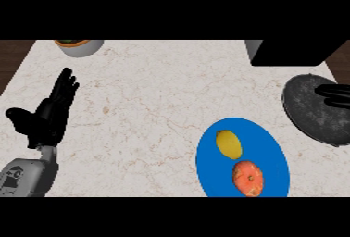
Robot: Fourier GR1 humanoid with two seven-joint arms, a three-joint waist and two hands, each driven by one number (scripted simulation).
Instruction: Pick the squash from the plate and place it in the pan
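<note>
Left side: a glossy grey, rounded cylindrical forearm w/ small dark markings is seen, capped by a matte black hand w/ slender fingers, separate thumb.

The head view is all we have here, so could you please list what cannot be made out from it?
- Right robot hand: cut off by the view's right edge over the pan; only dark fingers show, so open or shut is unclear.
- Bowl: cropped at the top edge; its contents cannot be identified.
- Black object: cropped at the top, unidentifiable.
- Blue plate: its near rim is cut off at the bottom.
</note>
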